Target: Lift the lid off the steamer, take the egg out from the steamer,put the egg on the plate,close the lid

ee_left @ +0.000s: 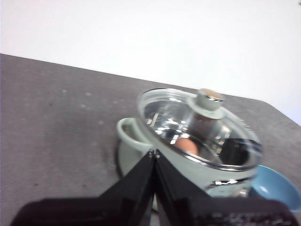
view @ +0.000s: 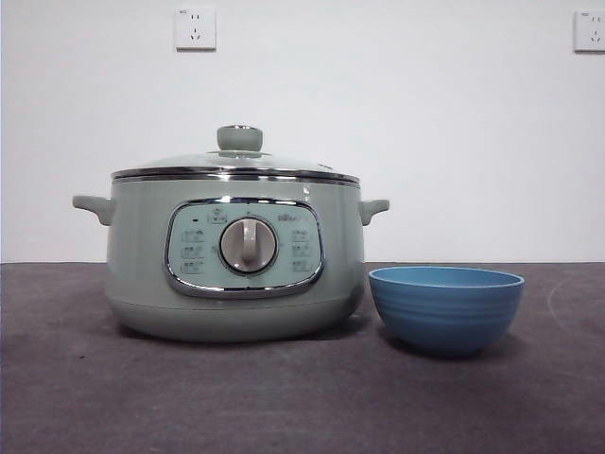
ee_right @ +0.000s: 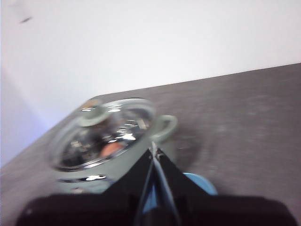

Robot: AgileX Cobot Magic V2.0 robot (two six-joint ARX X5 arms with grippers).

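Lid (view: pixel 236 163) sits on steamer (view: pixel 236 274); both pincers (ee_left: pixel 154 154) (ee_right: pixel 154 151) hover apart, closed.

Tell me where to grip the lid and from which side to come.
Grip the round knob at the centre of the lid, coming straight down from above. The glass dome is shallow and smooth, and its chrome rim sits flush on the steamer, so only the raised knob offers the jaws a hold. Both grippers are shut now and would need opening first.
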